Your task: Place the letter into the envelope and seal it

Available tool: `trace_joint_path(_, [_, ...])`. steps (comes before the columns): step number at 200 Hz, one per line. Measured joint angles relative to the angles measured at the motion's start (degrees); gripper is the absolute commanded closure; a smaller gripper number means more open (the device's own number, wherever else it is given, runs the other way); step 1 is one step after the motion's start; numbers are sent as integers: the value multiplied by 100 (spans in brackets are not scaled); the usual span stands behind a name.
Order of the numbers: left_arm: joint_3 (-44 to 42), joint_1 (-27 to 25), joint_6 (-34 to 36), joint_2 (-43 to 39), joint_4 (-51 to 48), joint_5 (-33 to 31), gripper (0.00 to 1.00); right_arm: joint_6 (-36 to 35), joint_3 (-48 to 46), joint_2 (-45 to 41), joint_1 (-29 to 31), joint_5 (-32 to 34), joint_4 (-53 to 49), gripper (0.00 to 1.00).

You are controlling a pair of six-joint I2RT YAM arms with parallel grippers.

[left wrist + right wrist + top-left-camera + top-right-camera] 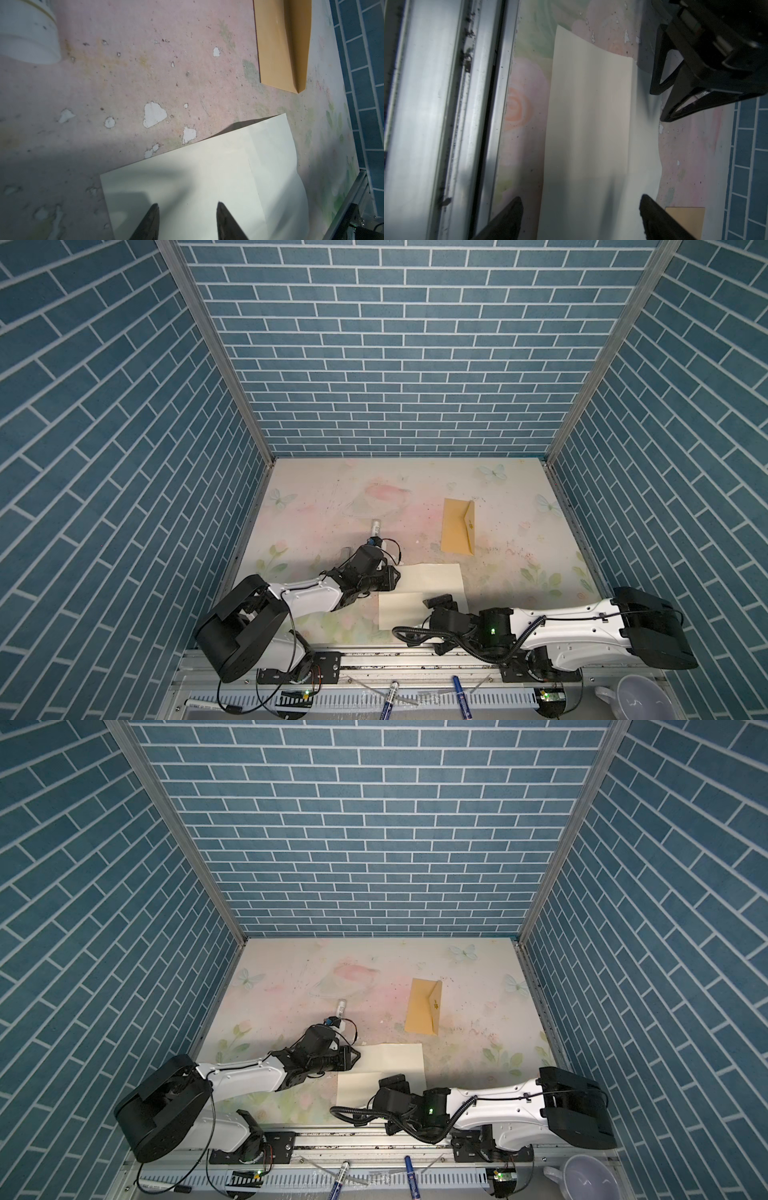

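Inventory: one letter [432, 578], one envelope [455, 526] at its 1 o'clock. Left pincer [187, 204] and right pincer [581, 197]: both parted above the letter, gripping nothing.

Blue brick-patterned walls [399, 344] with white mortar lines enclose the cell on 3 sides, joined by 2 aluminium corner posts [217, 348]. The tabletop [332, 497] is a pale floral mat with butterflies (scuffed, its print chipped white in spots). An aluminium rail [374, 655] runs along its front edge.
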Motion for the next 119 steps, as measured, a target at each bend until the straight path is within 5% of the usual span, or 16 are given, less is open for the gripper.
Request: trace_joint_path(119, [0,0,-15,151,173,-24,57,-192,-136,715,413,1060,826,27])
